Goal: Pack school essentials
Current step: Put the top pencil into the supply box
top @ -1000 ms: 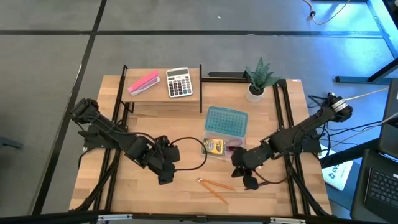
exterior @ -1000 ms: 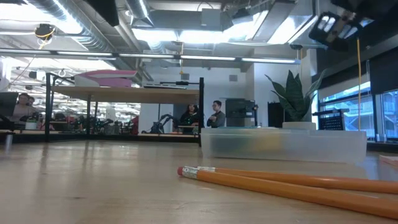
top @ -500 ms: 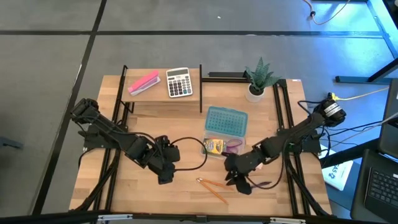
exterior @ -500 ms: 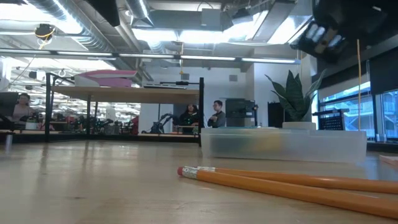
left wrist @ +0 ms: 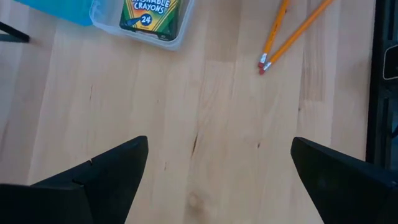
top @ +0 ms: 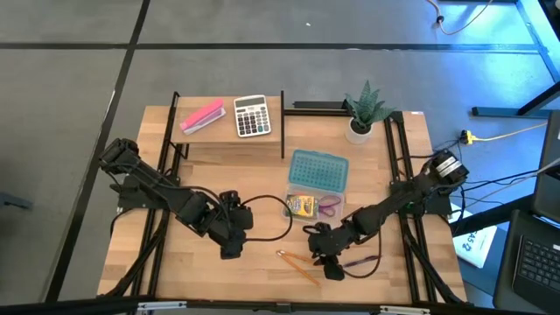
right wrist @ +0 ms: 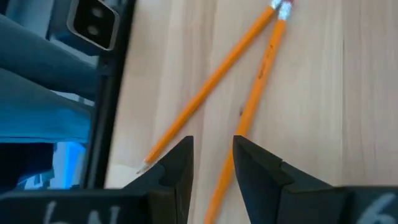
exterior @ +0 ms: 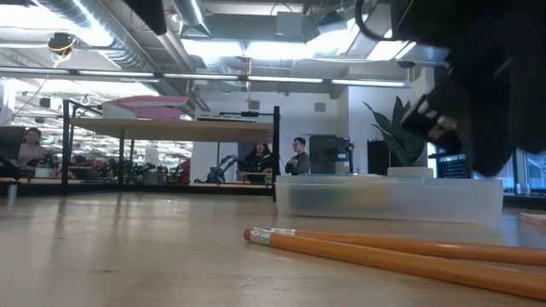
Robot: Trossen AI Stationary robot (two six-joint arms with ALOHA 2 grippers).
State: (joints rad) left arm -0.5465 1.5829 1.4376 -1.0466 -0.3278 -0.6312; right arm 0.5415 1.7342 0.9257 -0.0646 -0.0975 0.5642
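While I look down from above, I see my right gripper [top: 331, 265] low over the front of the table [top: 184, 262], right by the two orange pencils [top: 300, 267]. In its wrist view its fingers [right wrist: 177, 163] stand a little way apart, with only a thin gap, and they hold nothing. One pencil runs down into that gap, but I cannot tell if the fingers touch it. The pencils lie flat on the wood with their pink ends close together and their points spread apart.

My left gripper [top: 229, 248] waits near the middle of the front, well apart from the pencils. Its fingers [left wrist: 102, 174] are spread very wide and hold nothing.

Behind the pencils sits a clear plastic box [top: 316, 208]. Inside it I see the yellow-green crayon box [top: 301, 206] and the purple-handled scissors [top: 329, 206] side by side. Just behind it lies a blue lid [top: 318, 170].

At the back, a small shelf [top: 229, 140] holds a grey calculator [top: 252, 116] and a pink block [top: 202, 115]. A little plant [top: 362, 109] stands in a white pot at the back right.

From the low view, I see people far off in the room.
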